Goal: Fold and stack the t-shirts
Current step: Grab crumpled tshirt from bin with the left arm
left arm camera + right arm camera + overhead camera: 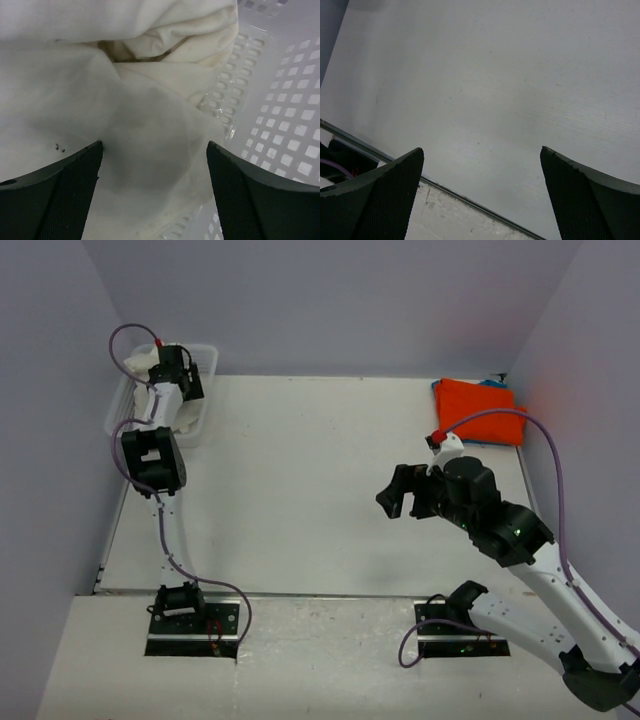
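We see a robot lab cell: plain lilac walls [330, 300] box in a white table [300, 500], left arm [152, 458] and right arm [515, 530] bolted to plates [225, 625] at its edge.

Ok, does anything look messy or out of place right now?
Only the cream t-shirt: it lies bunched and wrinkled in the white mesh basket, with a few small dark specks on the cloth. The orange t-shirt at the far right looks neatly folded.
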`<state>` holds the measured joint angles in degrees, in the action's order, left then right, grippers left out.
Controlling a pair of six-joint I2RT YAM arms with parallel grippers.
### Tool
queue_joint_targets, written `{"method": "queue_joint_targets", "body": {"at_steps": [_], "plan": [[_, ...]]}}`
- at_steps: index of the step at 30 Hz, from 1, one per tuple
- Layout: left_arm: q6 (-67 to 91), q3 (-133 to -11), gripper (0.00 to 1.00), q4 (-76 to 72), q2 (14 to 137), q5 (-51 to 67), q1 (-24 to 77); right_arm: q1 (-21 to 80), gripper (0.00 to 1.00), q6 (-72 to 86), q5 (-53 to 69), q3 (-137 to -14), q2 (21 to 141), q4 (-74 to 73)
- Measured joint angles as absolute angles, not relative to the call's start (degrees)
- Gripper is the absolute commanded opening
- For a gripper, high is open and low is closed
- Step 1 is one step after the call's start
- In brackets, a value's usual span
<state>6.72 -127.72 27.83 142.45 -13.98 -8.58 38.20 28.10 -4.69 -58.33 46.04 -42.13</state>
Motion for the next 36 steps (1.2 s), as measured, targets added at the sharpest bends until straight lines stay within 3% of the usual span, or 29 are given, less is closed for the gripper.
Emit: {"method": "queue_joint_targets", "body": {"at_steps": [3, 5, 6, 8, 9, 11, 22, 36], "plan": [[6.5, -130.1, 0.81, 27.8, 145.1, -12.4, -8.7, 38.2, 0.99, 28.1, -4.3, -59.7, 46.0, -42.8], [6.6, -132.5, 0.69, 27.6, 147.4, -11.6, -8.9, 38.2, 0.99, 28.1, -4.0, -60.4, 45.8, -42.5], [6.6, -132.9, 0.57, 27.4, 148.1, -11.3, -9.0, 38.2, 0.99, 28.2, -3.9, -60.4, 45.7, -42.3], [6.4, -132.4, 0.44, 27.2, 148.4, -11.0, -9.0, 38.2, 0.99, 28.5, -3.9, -60.4, 45.6, -42.4], [6.5, -132.0, 0.22, 26.7, 148.3, -10.9, -9.1, 38.2, 0.99, 28.6, -3.8, -60.4, 45.6, -42.4], [6.6, -130.7, 0.0, 25.2, 147.9, -10.8, -9.3, 38.2, 0.99, 29.0, -3.5, -60.3, 45.9, -42.3], [8.1, -127.2, 0.0, 24.0, 140.6, -7.3, -9.3, 38.7, 0.99, 30.1, -2.4, -56.9, 50.7, -39.3], [15.2, -136.7, 0.0, 21.8, 110.5, 16.3, -5.4, 40.1, 0.99, 32.9, -9.5, -55.5, 53.2, -39.1]]}}
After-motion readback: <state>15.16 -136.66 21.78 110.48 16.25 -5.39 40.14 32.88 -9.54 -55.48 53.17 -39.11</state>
